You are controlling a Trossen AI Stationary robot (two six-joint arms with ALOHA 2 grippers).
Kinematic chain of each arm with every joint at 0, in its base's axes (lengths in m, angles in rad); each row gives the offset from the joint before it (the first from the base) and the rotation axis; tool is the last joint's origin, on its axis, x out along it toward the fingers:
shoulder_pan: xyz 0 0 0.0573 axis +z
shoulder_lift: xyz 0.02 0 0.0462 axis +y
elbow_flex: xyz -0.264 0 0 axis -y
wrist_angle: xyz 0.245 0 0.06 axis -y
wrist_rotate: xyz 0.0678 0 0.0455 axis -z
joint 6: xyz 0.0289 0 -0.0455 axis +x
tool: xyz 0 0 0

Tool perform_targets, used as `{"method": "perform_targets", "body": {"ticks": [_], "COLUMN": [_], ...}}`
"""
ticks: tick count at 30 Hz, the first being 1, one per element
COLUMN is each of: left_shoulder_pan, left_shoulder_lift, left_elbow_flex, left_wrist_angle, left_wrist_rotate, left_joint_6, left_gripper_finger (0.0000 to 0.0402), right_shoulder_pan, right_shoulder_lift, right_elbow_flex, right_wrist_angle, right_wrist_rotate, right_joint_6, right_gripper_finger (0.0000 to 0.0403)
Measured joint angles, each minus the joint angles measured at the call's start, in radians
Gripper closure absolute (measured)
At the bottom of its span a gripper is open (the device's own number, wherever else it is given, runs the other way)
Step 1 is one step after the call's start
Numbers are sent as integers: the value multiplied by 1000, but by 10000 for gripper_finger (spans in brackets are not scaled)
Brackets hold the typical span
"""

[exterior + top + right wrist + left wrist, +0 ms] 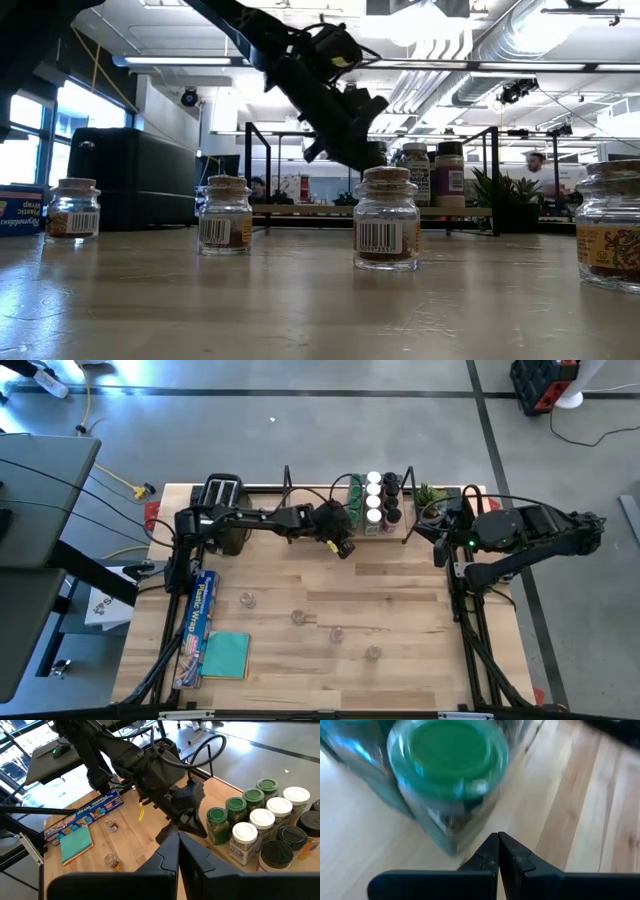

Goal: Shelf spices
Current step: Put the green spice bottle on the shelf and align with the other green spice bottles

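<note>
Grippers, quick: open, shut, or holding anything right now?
Left gripper: shut, empty, beside the green-lidded jar on the shelf.
Right gripper: shut, empty, waiting at the table's right edge.

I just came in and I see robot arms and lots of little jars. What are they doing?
The robot is putting spice jars on a shelf at the back of the table. About a dozen jars stand there already. The left gripper is shut and empty, right beside the green-lidded jar at the end of the group. The right gripper is also shut and waits near the shelf's other end. Four small glass jars are still out on the table.
</note>
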Motion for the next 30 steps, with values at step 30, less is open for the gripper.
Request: {"method": "perform_targets", "body": {"ticks": [30], "left_shoulder_pan": [-19], "left_shoulder_lift": [-34], "left_elbow_flex": [0], "left_wrist_angle": [107], "left_wrist_rotate": [75], "left_joint_6": [-125], "left_gripper_finger": [401], "right_shoulder_pan": [0], "right_shoulder_lift": [0], "right_elbow_flex": [0], "right_wrist_angle": [-1], "right_wrist_rotate": [0], "right_joint_6": [-3], "right_gripper_finger": [399]}}
